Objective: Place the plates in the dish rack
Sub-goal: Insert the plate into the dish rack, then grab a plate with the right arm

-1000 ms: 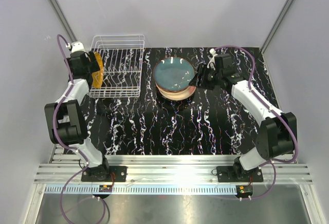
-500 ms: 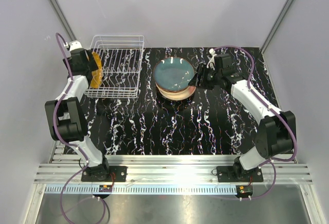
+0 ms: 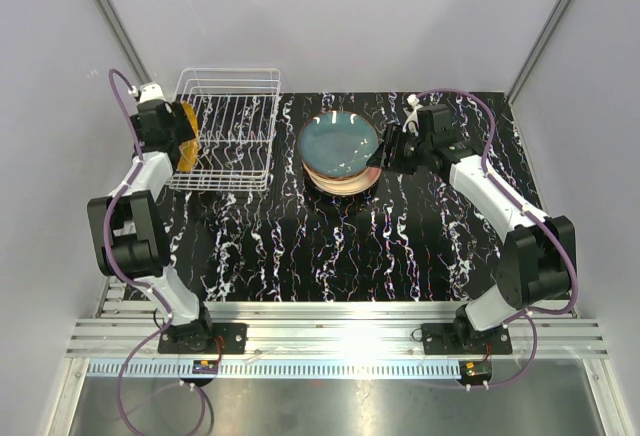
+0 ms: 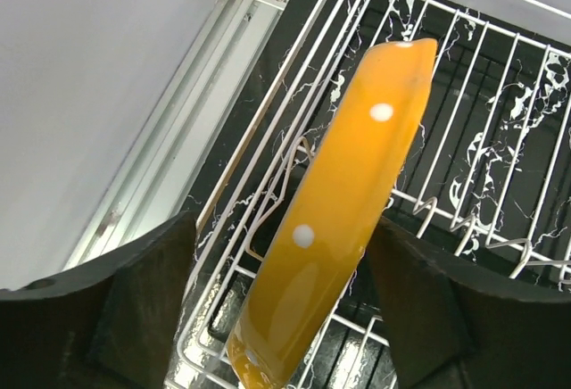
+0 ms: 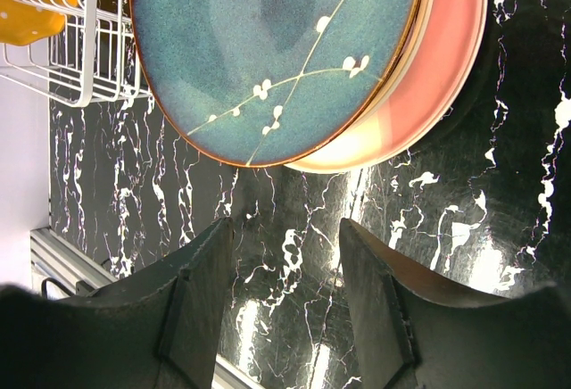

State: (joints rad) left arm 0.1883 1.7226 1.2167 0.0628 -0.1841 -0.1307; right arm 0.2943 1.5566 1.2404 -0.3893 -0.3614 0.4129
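The left end effector [image 4: 285,318] straddles a yellow plate [image 4: 357,175], jaws wide; whether they press it I cannot tell. The plate stands tilted on edge just inside the dish rack [image 3: 235,136], against its end wires. The right end effector [image 5: 285,300] gapes empty over bare bench [image 5: 500,228]. Just ahead is the rim of the blue plate [image 5: 268,41], which lies stacked on a pink plate [image 5: 437,77].

Blue plate [image 5: 277,50] atop pink plate [image 5: 446,68], black marbled table [image 5: 500,228], dish rack [image 5: 89,32] corner upper left, end effector [image 5: 285,228] fingers apart
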